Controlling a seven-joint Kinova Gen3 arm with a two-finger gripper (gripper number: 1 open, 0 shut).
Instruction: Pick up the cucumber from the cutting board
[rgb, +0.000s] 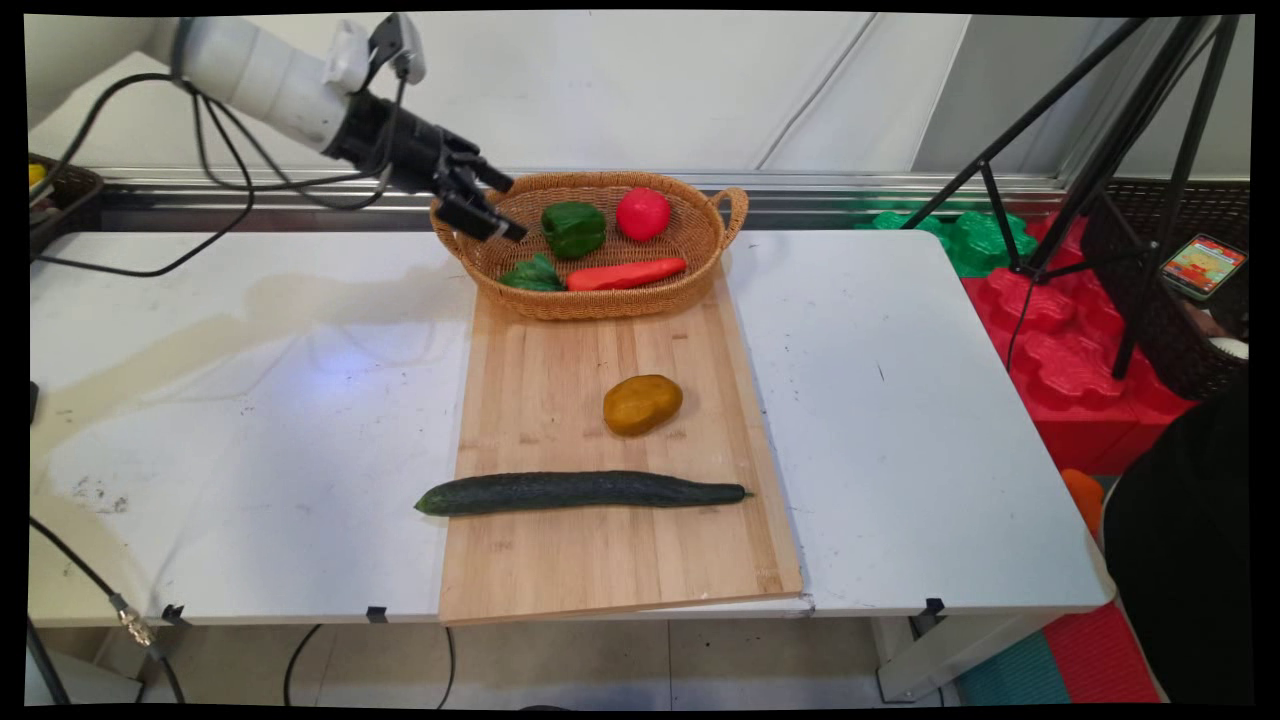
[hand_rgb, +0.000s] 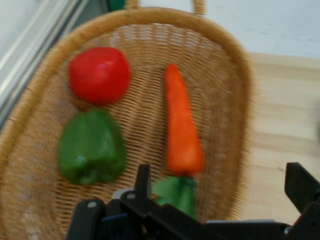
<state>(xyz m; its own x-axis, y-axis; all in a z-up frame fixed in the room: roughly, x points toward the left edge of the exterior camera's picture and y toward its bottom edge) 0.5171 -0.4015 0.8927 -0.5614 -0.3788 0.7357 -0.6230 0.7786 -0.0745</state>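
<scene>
two black fingers of the pincer (rgb: 490, 205) spread wide and empty over the wicker basket (rgb: 700, 270), green pepper (rgb: 573, 228), tomato (rgb: 642, 213) and carrot (rgb: 625, 274) just beyond its tips.

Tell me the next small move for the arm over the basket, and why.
Probably move away from the basket toward the cutting board. The gripper hangs open and empty over the basket's left end, and the potato and cucumber still lie on the board.
</scene>
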